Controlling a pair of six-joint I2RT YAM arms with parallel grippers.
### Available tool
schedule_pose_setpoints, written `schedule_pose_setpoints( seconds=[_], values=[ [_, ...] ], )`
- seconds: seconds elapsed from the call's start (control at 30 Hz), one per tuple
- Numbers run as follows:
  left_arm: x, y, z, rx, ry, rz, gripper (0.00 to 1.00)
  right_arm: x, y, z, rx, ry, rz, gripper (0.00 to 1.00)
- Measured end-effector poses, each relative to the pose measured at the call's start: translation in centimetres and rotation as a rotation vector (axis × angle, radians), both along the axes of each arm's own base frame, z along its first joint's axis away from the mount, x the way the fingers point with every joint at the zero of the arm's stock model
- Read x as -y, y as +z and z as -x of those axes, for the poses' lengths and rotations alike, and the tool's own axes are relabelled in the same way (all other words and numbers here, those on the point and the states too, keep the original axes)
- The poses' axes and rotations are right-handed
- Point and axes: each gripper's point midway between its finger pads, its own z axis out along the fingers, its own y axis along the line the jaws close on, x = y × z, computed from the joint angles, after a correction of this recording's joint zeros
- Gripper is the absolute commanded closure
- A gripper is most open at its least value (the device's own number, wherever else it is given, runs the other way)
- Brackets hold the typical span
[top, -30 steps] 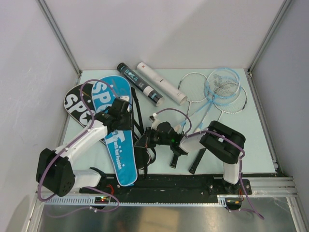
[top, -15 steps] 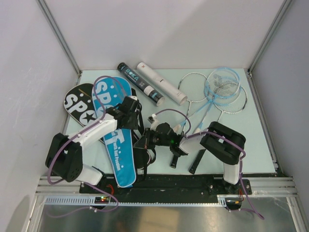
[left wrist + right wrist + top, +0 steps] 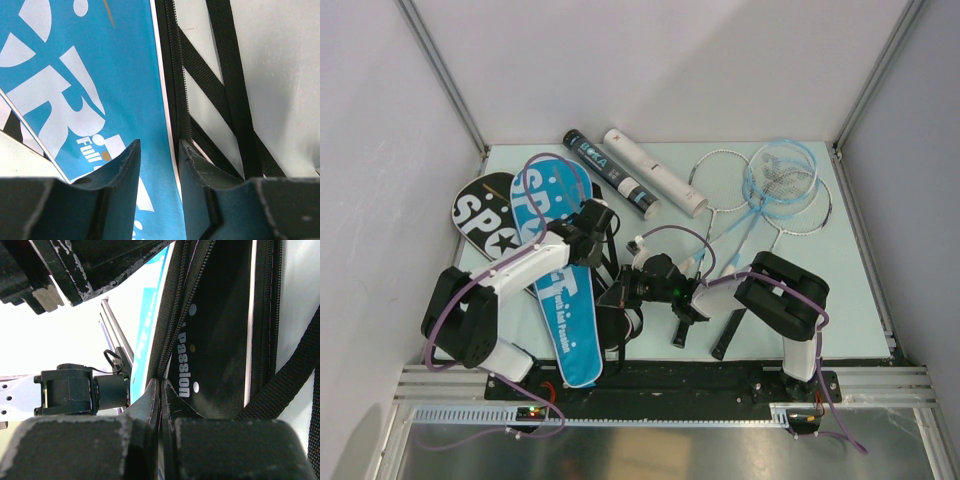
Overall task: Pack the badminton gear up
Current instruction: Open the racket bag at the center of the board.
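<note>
We see the blue SPORT bag (image 3: 575, 350) lying flat at left, its head overlapping the black SPORT bag (image 3: 480, 215) — zip parted along its right edge. Behind, black tube (image 3: 605, 170) and white tube (image 3: 660, 175) lie side by side; thin-framed rackets (image 3: 785, 185) cross at far right.

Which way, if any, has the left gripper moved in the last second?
Slightly down. The left gripper sank a little over the blue bag.

The blue bag (image 3: 95, 90) is smooth printed cloth (its black strap (image 3: 236, 100) coarse woven webbing), the table (image 3: 285, 75) matt.
</note>
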Motion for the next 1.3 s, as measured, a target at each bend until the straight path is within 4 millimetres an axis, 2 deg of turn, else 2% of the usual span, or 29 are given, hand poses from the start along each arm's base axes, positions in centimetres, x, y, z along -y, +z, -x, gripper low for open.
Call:
schedule_pose_setpoints(
  seconds=[0.37,0.53,0.6,0.8,1.1,1.2,1.3],
  values=[
    [-0.2,-0.4,-0.1,-0.012,0.002,-0.031,0.67,0.0,0.0,-0.1,0.0,-0.001,0.0,1.0],
    [0.0,-1.0,-0.1,-0.03,-0.001,-0.036,0.95,0.0,0.0,-0.1,0.0,-0.003,0.001,1.0],
    [0.1,-1.0,-0.1,-0.033,-0.001,-0.035,0.99,0.0,0.0,-0.1,0.0,-0.005,0.002,1.0],
    [-0.1,-0.1,0.0,-0.012,0.003,-0.027,1.0,0.3,-0.4,-0.5,-0.011,-0.025,0.019,1.0],
    [-0.8,5.6,0.8,0.134,0.023,0.057,1.0,0.6,0.5,-1.7,-0.012,-0.09,0.011,1.0],
    [-1.2,6.7,1.2,0.171,0.032,0.087,1.0,0.6,0.9,-1.9,-0.011,-0.104,0.005,1.0],
    [-1.5,6.8,1.4,0.177,0.038,0.095,0.92,0.6,0.9,-2.0,-0.009,-0.108,0.004,1.0]
  ],
)
